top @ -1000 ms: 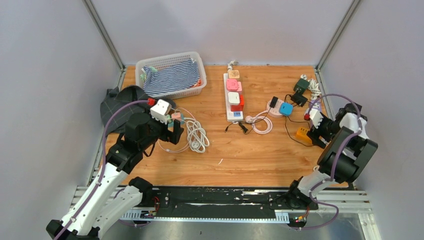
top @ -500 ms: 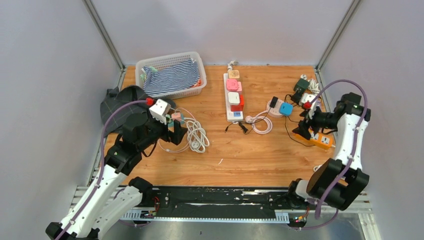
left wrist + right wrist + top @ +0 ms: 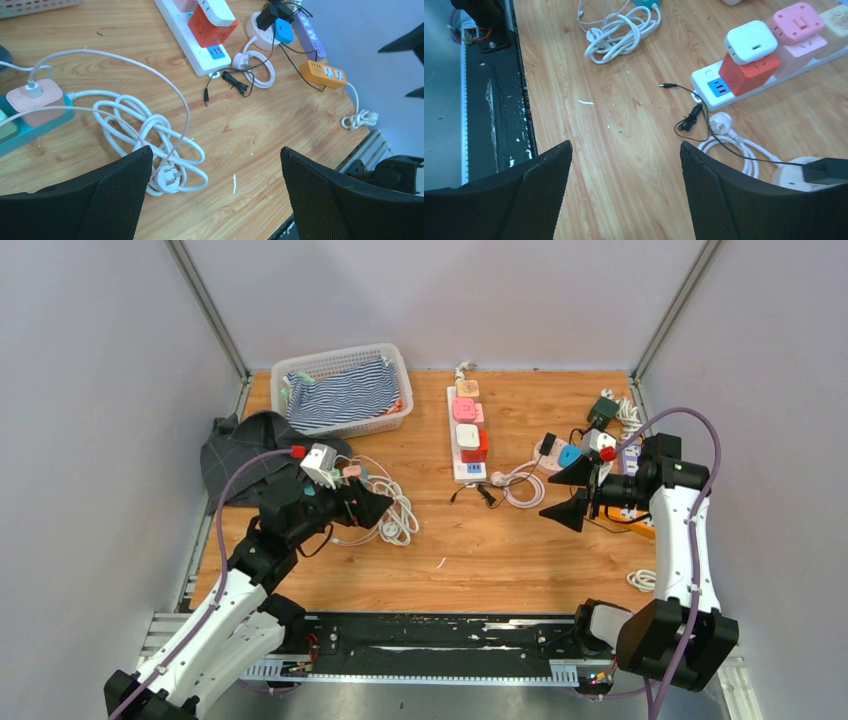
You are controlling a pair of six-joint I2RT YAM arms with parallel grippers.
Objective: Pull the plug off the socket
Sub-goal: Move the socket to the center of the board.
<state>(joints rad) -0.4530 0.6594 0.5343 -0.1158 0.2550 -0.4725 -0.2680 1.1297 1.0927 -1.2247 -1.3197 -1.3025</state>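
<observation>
A white power strip (image 3: 466, 435) lies mid-table with a beige, a pink (image 3: 798, 21) and a white adapter (image 3: 750, 41) plugged in, the white one on a red cube (image 3: 749, 72). To its right, a round white socket (image 3: 548, 452) holds a black plug (image 3: 547, 443) and a blue plug (image 3: 570, 456). My right gripper (image 3: 548, 495) hangs open just in front of that socket, pointing left, with nothing between its fingers (image 3: 625, 145). Over the coiled white cable (image 3: 395, 510) my left gripper (image 3: 375, 505) is open and empty (image 3: 216, 150). A pink adapter (image 3: 32, 97) sits on a teal strip.
A white basket (image 3: 300, 365) with striped cloth stands at the back left, a dark cloth (image 3: 235, 445) beside it. An orange socket block (image 3: 322, 74), a purple strip (image 3: 310, 35) and a green adapter (image 3: 603, 408) lie at the right. A thin black lead (image 3: 689, 120) trails by the strip.
My right arm has swung in from the right edge, its open gripper now near the round socket. The left gripper has shifted slightly forward and right.
</observation>
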